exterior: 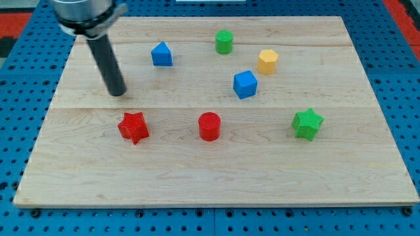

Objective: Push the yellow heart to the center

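Note:
The yellow block (267, 61) sits right of the board's middle, toward the view's top; its shape looks more like a pentagon than a heart. A blue cube (245, 84) lies just below and left of it. My tip (117, 92) rests on the board at the view's left, far from the yellow block, above the red star (133, 126) and below left of the blue triangular block (161, 54).
A green cylinder (224, 41) stands near the top middle. A red cylinder (209, 126) sits at the lower middle. A green star (308, 124) lies at the right. The wooden board (210, 177) rests on a blue pegboard.

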You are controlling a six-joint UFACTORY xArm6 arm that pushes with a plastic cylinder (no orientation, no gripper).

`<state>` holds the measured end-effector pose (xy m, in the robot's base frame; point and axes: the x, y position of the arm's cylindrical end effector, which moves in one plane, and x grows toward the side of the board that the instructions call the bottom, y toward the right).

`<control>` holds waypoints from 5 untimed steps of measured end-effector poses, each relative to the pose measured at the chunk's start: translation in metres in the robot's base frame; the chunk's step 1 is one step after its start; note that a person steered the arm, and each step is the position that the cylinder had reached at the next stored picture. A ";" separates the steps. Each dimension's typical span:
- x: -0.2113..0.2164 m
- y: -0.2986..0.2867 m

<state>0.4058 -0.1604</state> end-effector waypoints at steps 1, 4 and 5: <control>-0.026 -0.042; -0.037 -0.084; -0.037 -0.010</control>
<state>0.3689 -0.1705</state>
